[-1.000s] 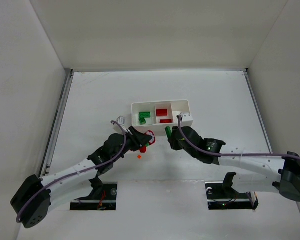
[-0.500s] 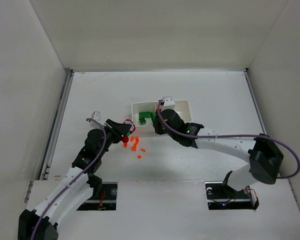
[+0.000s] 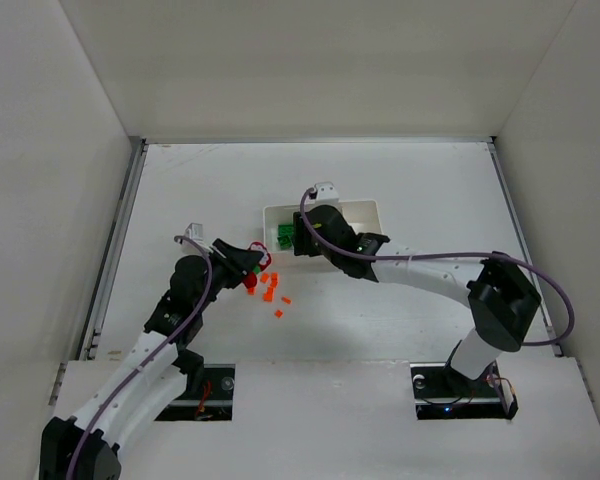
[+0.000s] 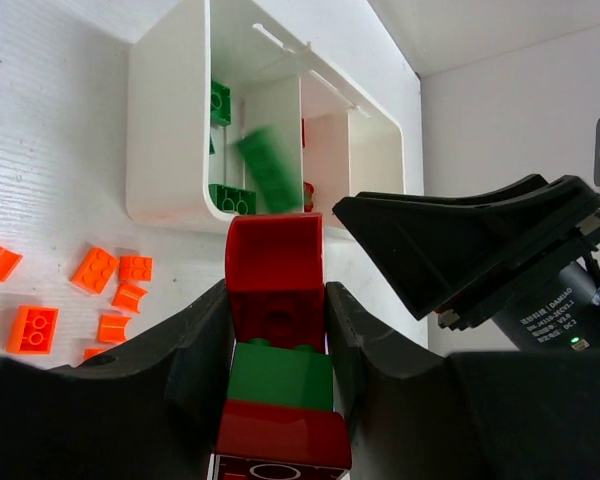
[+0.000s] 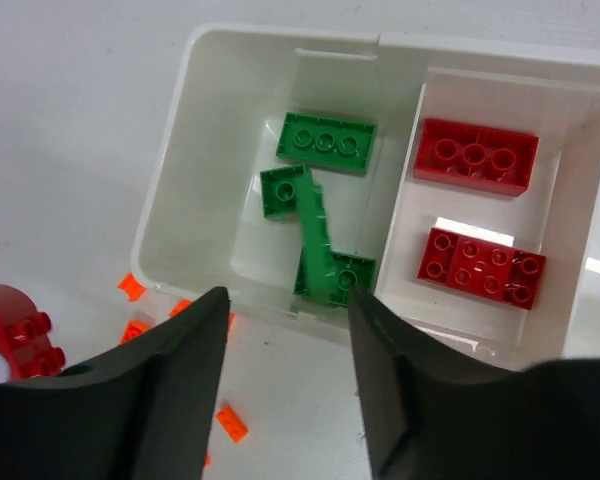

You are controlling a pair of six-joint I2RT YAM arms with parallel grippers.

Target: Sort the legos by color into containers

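Observation:
My left gripper [image 4: 276, 300] is shut on a stack of legos [image 4: 276, 275], a red brick over a green one over another red; from above it [image 3: 252, 274] hangs left of the white tray [image 3: 372, 208]. My right gripper [image 5: 288, 308] stands open above the tray's near wall [image 5: 180, 170] with nothing between its fingers. Three green bricks [image 5: 326, 140] lie in the left compartment; another is falling in. Two red bricks [image 5: 477, 155] lie in the middle compartment [image 5: 580, 130]. Several orange bits [image 3: 269, 291] are scattered on the table [image 3: 430, 180].
The right arm [image 3: 420, 272] arches over the tray's front and hides most of it from above. The right gripper's black fingers [image 4: 460, 240] stand close to the right of my left gripper. White walls [image 3: 50, 200] enclose the table on three sides.
The right gripper swung from in front of the tray to over its left compartment and opened; its green brick is now falling in. The left arm drew back left, uncovering the orange bits.

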